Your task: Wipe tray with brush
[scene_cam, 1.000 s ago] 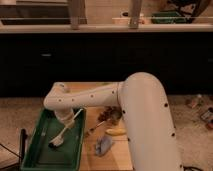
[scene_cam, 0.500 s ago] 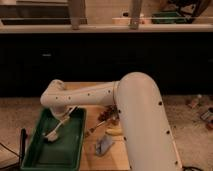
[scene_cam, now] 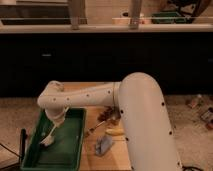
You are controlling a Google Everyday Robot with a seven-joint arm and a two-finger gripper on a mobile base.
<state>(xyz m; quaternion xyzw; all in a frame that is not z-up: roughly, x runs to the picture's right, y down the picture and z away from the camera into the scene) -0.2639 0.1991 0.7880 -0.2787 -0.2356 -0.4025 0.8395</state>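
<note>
Camera view, contents listed from lower left to right.

1. Tray (scene_cam: 69,152): green, rectangular, shallow, with a raised rim. It occupies the lower left of the frame, lies flat on a pale wooden surface (scene_cam: 100,162), and runs with its long side from top to bottom of the picture.

2. Brush (scene_cam: 50,135): slim, with a pale handle. It is tilted, its upper end sticking out past the gripper and its lower, wider end down and to the left over the left half of the tray floor. The head looks to be at or just above the floor; contact cannot be confirmed.

3. Gripper (scene_cam: 56,122): at the end of the white arm, over the upper left part of the tray and pointing downward. It is clamped narrow partway along the brush handle.

4. Arm (scene_cam: 142,120): white, with small dark dots along its shell. A thick segment rises from the lower right of the frame, bends at centre right, and a slimmer segment runs left to a rounded joint above the tray.

5. Small items on the wooden surface, right of the tray and apart from it: a grey-blue object (scene_cam: 103,146) at lower centre, a yellow piece (scene_cam: 115,132) just above and right of it, a thin grey utensil (scene_cam: 94,130) lying slantwise, and dark reddish bits (scene_cam: 106,115) close to the arm.

6. Black upright piece (scene_cam: 22,142): just beside the tray's left rim.

7. Background: a dark cabinet front (scene_cam: 100,60) across the middle of the frame, with a light ledge (scene_cam: 105,29) above it.
</note>
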